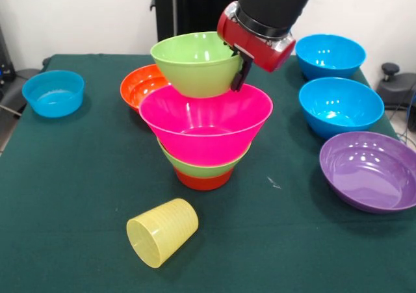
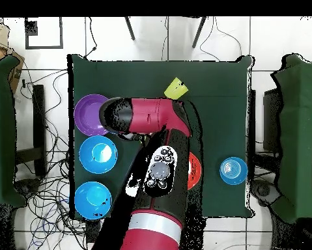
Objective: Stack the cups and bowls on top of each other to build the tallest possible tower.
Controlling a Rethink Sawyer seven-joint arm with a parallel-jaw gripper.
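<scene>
Three bowls nested as the tower [image 1: 207, 143] near the middle of the surface [image 1: 78, 195]: small orange bowl [image 1: 203, 179] at the bottom, lower lime green bowl [image 1: 224, 167] in it, pink bowl [image 1: 205, 134] flaring wide above that; upper lime green bowl [image 1: 192, 69] held over them, tilted, base still above the pink bowl.

Pincer [image 1: 239, 69] clamped on that top bowl's rim, on the side toward the front view's right edge; one dark finger [image 1: 240, 75] showing against the outer wall, the other hidden. Red and black arm [image 1: 270, 7] coming down from above, and in the overhead view covering the whole tower.

Lying on its side between the tower and the edge opposite the robot: pale-yellow cup [image 1: 162, 232], open mouth turned toward the front camera, apart from the tower.

Just behind the tower toward the robot's edge, partly hidden by it: second orange bowl [image 1: 140, 85], upright.

Alone near the front view's left edge: small blue bowl [image 1: 53, 93].

Lined along the front view's right edge, all upright and apart from one another: blue bowl by the robot's corner [image 1: 329, 54], middle blue bowl [image 1: 340, 106], then purple bowl [image 1: 369, 171], widest of the three, nearest the corner opposite the robot.
</scene>
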